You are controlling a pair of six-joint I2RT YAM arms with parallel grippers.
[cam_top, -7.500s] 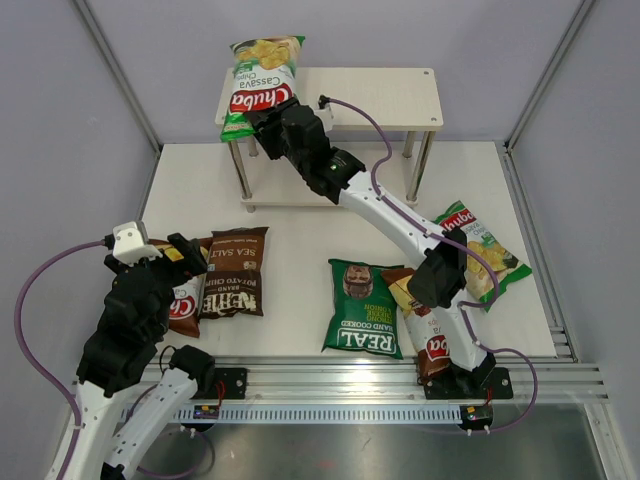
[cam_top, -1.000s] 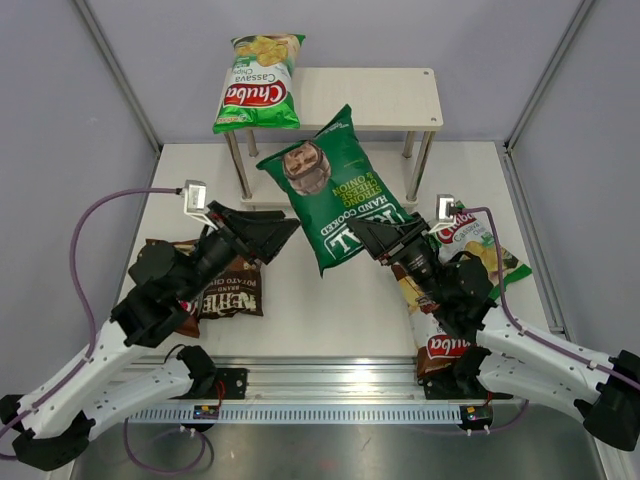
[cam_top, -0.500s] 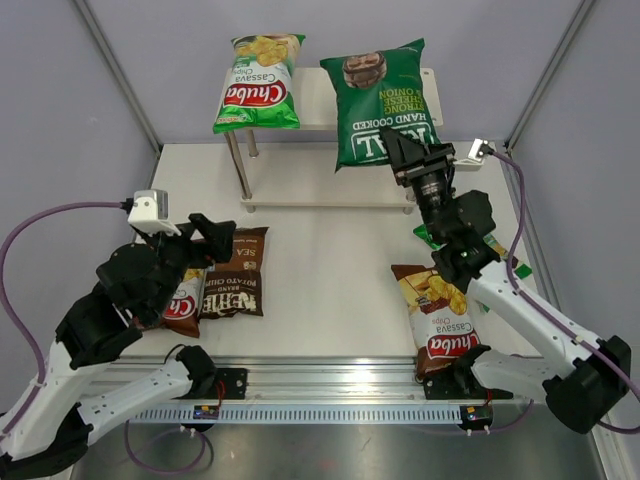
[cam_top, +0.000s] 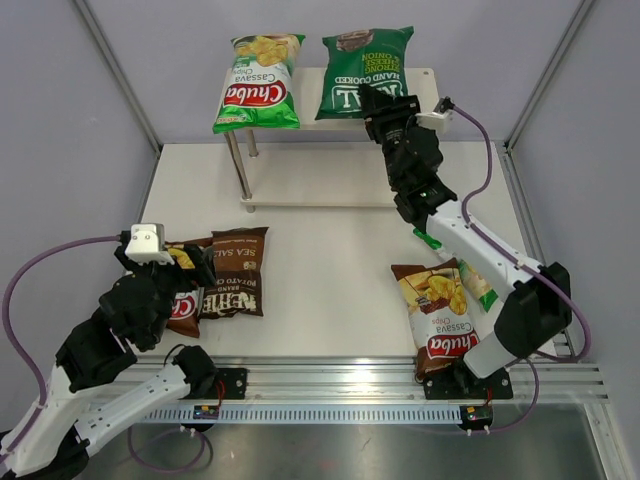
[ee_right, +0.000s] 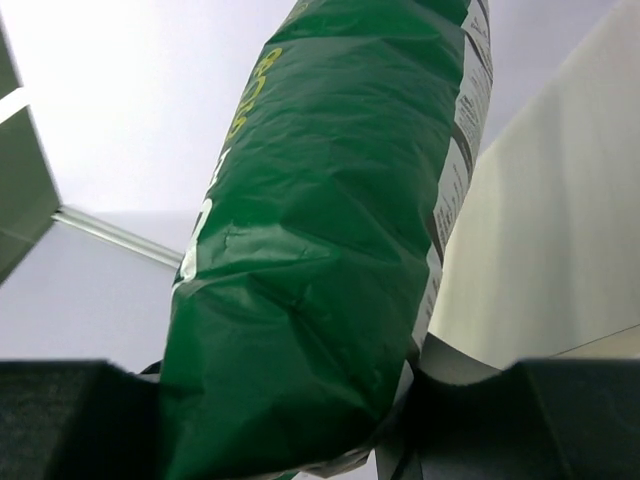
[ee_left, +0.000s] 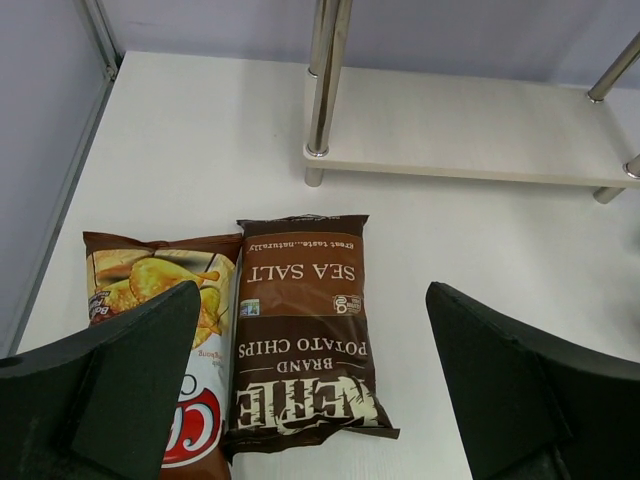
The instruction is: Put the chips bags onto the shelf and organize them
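Note:
My right gripper [cam_top: 378, 104] is shut on the dark-green REAL bag [cam_top: 362, 72] and holds it over the top board of the shelf [cam_top: 432, 100]; the bag fills the right wrist view [ee_right: 320, 260]. A light-green Chuba bag [cam_top: 258, 84] lies on the shelf's left end. My left gripper [cam_top: 195, 262] is open and empty above the dark-brown Kettle bag [ee_left: 305, 330] and a brown Chuba bag [ee_left: 150, 290]. Another brown Chuba bag [cam_top: 440, 315] lies on the table at the right. The second light-green Chuba bag [cam_top: 478, 290] is mostly hidden behind my right arm.
The shelf's lower board [ee_left: 480, 140] and a metal leg [ee_left: 325, 90] stand just beyond the Kettle bag. Grey walls close in the table on both sides. The aluminium rail [cam_top: 340, 385] runs along the near edge.
My right gripper has carried the REAL bag up from mid-table to the shelf's top board, beside the light-green Chuba bag. My left arm has drawn back over the brown bags.

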